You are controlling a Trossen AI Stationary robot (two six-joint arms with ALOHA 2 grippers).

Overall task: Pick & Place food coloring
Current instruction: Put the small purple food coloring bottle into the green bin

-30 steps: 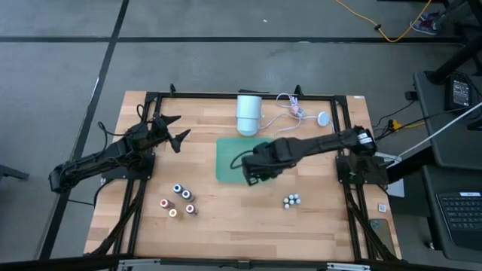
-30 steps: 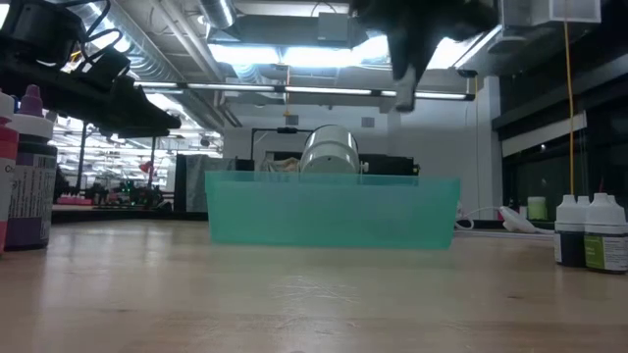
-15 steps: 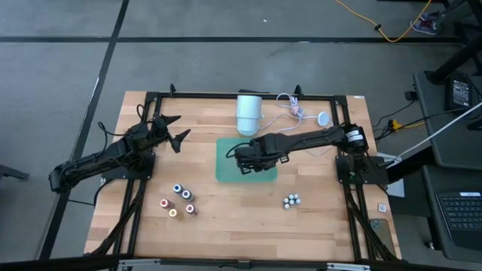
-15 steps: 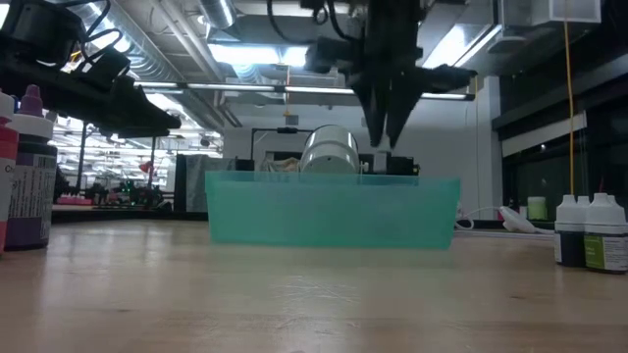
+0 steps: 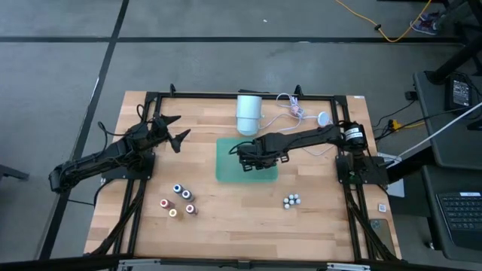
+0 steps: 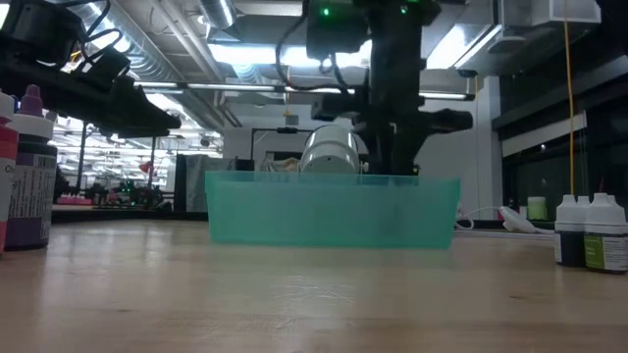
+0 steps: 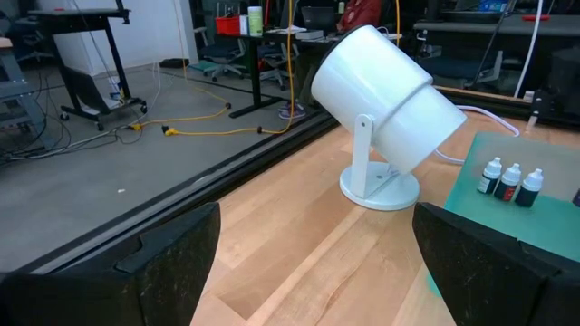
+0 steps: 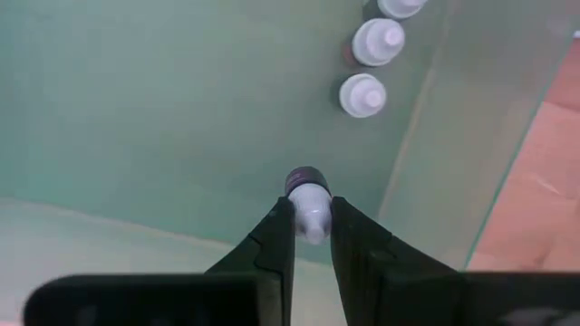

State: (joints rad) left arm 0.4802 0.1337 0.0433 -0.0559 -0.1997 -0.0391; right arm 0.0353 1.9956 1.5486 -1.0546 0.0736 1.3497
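Note:
The green tray [image 5: 246, 159] sits mid-table, and my right gripper [image 5: 245, 153] reaches down into it, shut on a tiny white-capped bottle [image 8: 309, 201]. In the low view this gripper [image 6: 392, 157] dips behind the tray's near wall [image 6: 334, 211]. Three more white-capped bottles [image 8: 364, 94] stand on the tray floor by its far-right corner; the left wrist view shows them too [image 7: 512, 182]. A cluster of colour-topped bottles [image 5: 179, 200] and a white-topped cluster [image 5: 291, 200] stand on the wood near the front. My left gripper [image 5: 174, 129] waits open at the table's left. My right gripper pinches the small bottle by its white cap [image 8: 312, 215] between the two fingers [image 8: 277, 237], coming from above and pointing down. The dark body [image 8: 303, 177] hangs upright below the fingers. Whether its base touches the tray floor I cannot tell.
A large white cylinder on a stand [image 5: 248, 113] is just beyond the tray's far edge, with a white cable [image 5: 295, 109] beside it. The black frame rails [image 5: 248, 95] run around the table. Bare wood lies between the two bottle clusters.
My right gripper, shut on the bottle throughout, has moved from the tray's near edge toward the far side over the tray and has come down into it, its fingers now behind the tray's near wall. My left arm has kept still.

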